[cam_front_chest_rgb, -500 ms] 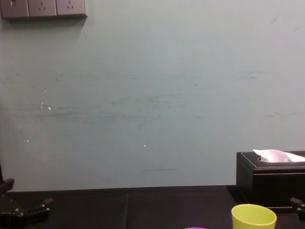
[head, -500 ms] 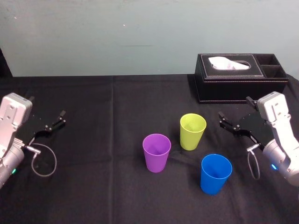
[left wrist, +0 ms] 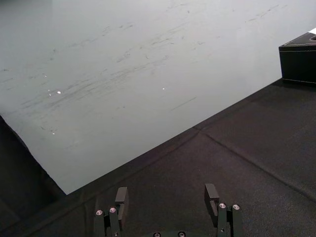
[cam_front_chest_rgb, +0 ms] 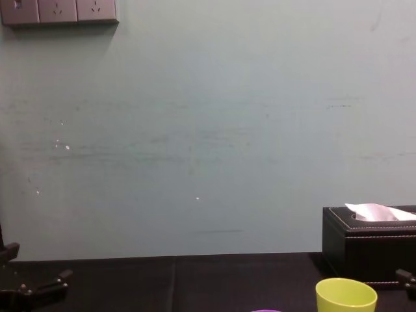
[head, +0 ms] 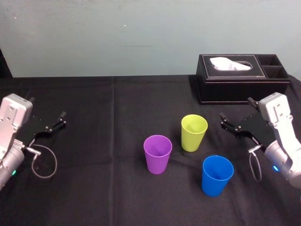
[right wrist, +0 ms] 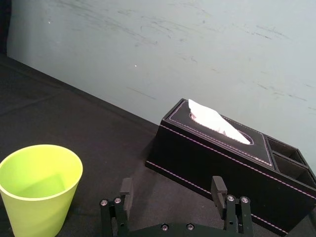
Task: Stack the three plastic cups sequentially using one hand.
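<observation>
Right gripper [head: 235, 108]: black jointed metal fingers on a grey-white arm, spread wide and gripping nothing; it hangs just in front of the black stitched leather-look tissue box [head: 242, 81]
Left gripper [head: 47, 107]: matching black fingers, spread wide, empty; far left of the tissue box
Lime yellow-green tapered plastic cup [head: 194, 133]: upright, mouth up, smooth walls; in front of the tissue box and slightly left of it
Purple tapered plastic cup [head: 157, 154]: upright, open; front-left of the tissue box, well apart from it
Blue tapered plastic cup [head: 217, 175]: upright, standing alone; straight in front of the tissue box, well apart
Tissue box: rectangular, white tissue [head: 229, 63] poking from its oval slot, two open compartments at its right end
Black cloth [head: 103, 141]: matte, creased by a fold line, spread under the tissue box
</observation>
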You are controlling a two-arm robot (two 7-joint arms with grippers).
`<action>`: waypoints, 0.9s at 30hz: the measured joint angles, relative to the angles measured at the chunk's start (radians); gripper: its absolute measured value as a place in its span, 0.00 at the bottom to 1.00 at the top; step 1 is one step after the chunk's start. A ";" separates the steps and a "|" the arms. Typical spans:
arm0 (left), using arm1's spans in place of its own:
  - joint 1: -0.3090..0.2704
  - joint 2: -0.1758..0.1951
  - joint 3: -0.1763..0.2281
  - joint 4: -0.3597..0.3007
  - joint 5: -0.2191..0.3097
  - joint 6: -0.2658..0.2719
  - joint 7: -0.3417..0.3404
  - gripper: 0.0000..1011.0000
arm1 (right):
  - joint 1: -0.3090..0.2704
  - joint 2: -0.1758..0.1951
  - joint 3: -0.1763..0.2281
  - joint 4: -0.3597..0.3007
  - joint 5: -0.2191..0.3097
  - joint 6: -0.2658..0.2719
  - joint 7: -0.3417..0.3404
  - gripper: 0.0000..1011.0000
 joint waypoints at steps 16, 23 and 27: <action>0.000 0.000 0.000 0.000 0.000 0.000 0.000 1.00 | 0.000 0.000 0.000 0.000 0.000 0.000 0.000 0.99; 0.000 0.000 0.000 0.000 0.000 0.000 0.000 1.00 | 0.000 0.000 0.000 0.000 0.000 0.000 0.000 0.99; 0.000 0.000 0.000 0.000 0.000 0.000 0.000 1.00 | 0.000 0.000 0.000 0.000 0.000 0.000 0.000 0.99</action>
